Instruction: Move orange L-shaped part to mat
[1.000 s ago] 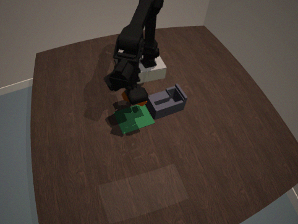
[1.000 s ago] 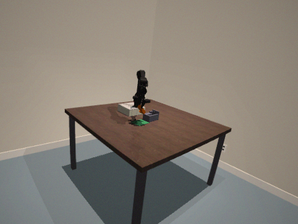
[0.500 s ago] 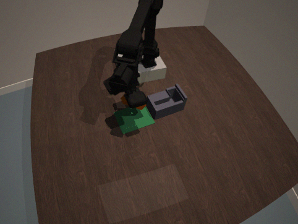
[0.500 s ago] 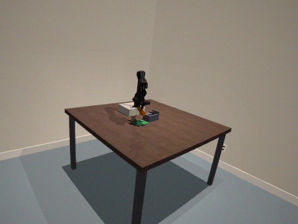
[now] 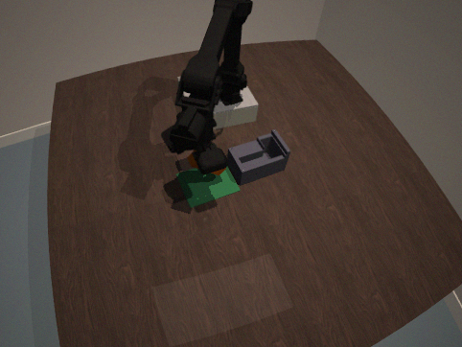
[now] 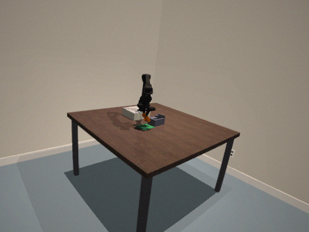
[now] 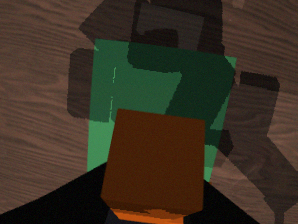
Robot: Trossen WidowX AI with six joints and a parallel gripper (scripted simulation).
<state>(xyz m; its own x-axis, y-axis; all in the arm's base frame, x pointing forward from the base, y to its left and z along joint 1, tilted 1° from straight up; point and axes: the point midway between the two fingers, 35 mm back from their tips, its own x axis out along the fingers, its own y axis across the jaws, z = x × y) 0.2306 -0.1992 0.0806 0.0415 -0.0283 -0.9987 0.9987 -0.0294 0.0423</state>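
Observation:
The orange part [image 5: 220, 172] [image 6: 146, 118] [image 7: 155, 160] is held in the air, tilted, with its lower end above the mat side nearest the tray. My gripper [image 5: 199, 162] [image 7: 150, 177] is shut on it. One finger hides much of the part in the top view, and its L-shaped end cannot be made out. The green mat [image 5: 227, 189] [image 6: 150, 126] [image 7: 97, 150] lies flat below, crossed by the arm's shadow. The grey tray [image 5: 264, 171] [image 6: 158, 122] stands right of the mat in the top view, its pocket empty.
A white box-shaped block [image 5: 242, 116] [image 6: 131, 113] stands on the table behind the mat and tray, under the arm. A pale rectangle [image 5: 222, 299] shows on the table front in the top view.

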